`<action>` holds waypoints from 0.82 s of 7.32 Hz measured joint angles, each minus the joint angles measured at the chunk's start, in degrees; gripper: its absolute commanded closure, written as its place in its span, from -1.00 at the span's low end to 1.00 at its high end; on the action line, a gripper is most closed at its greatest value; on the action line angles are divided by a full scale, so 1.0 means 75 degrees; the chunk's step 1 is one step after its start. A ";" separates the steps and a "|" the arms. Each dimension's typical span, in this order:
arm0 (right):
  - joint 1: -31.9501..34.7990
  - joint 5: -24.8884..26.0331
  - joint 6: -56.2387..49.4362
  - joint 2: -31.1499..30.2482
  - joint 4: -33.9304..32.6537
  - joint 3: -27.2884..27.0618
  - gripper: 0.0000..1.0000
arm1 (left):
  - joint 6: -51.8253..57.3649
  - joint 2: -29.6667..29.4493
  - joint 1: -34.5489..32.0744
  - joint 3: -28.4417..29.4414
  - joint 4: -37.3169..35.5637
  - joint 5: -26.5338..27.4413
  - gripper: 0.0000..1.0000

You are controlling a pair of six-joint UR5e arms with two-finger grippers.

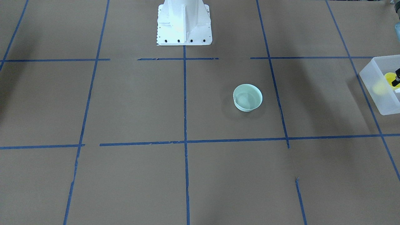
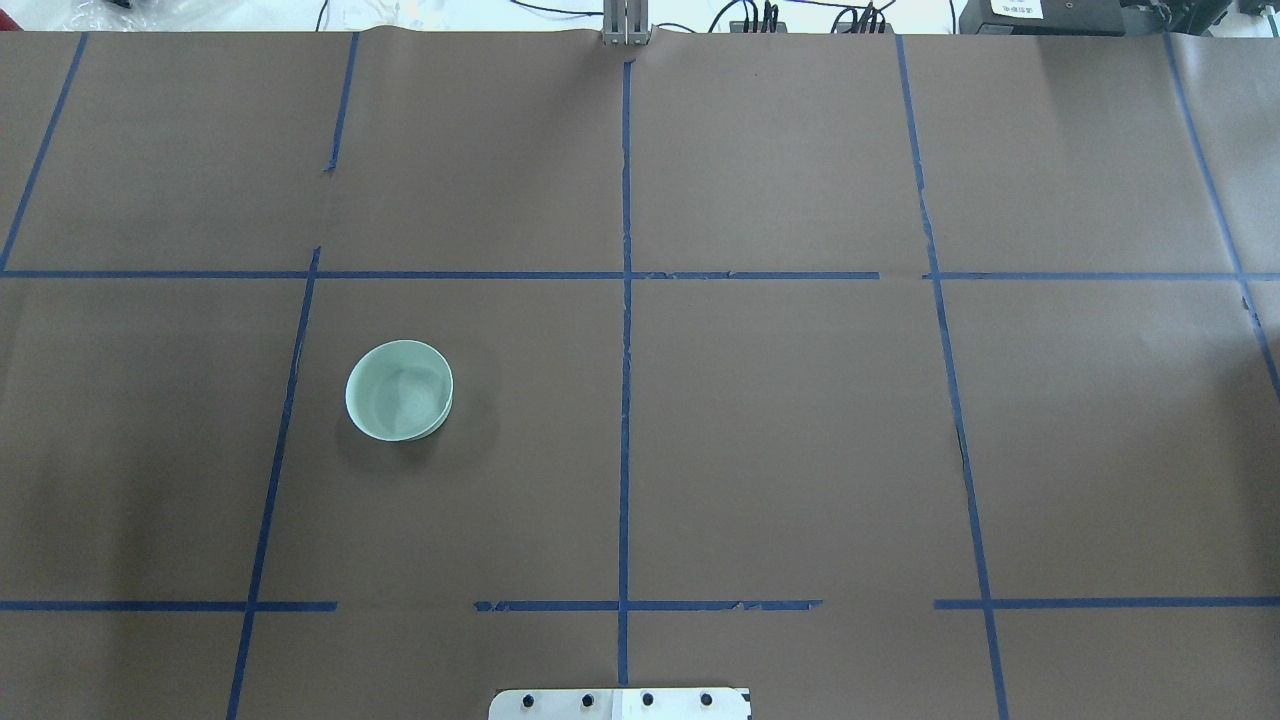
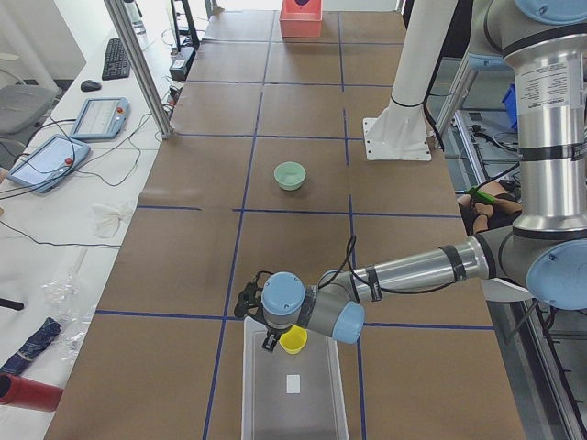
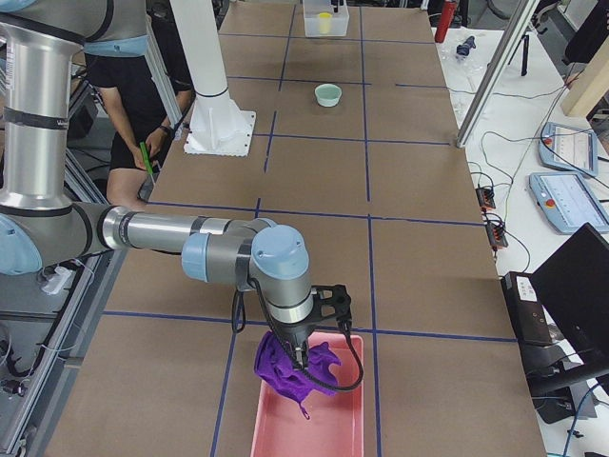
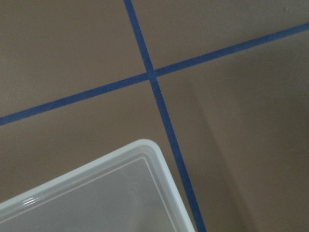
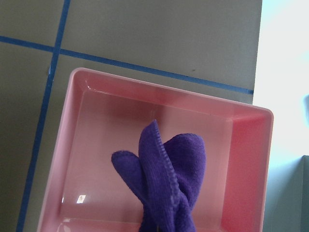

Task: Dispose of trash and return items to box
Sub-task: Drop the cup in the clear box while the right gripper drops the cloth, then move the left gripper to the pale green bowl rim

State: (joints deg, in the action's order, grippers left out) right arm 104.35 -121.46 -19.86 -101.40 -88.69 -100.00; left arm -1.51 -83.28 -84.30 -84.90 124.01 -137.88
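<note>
Overall: brown-paper table (image 2: 800, 450) gridded with blue tape; tablets (image 3: 99, 117) lie on a side desk. The small yellow tapered cup (image 1: 390, 79), tilted, sits, unheld by the open left gripper (image 1: 397, 78), inside the frosted box (image 1: 373, 78) at the table's left end. Right gripper (image 4: 300, 357): nearly closed, pinching a purple cloth (image 4: 290, 371).

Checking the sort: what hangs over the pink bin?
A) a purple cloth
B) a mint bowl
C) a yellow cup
A: the right wrist view shows the purple cloth hanging over the pink bin.
</note>
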 measured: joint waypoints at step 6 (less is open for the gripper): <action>-0.0081 -0.0951 0.1070 0.0075 0.0436 0.0584 -1.00 | -0.0278 -0.1097 -0.0172 -0.1882 -0.2305 0.0863 -1.00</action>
State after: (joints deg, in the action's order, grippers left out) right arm 103.74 -128.59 -11.83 -100.84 -85.42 -95.62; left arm -3.59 -91.51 -85.59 -99.02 106.72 -131.41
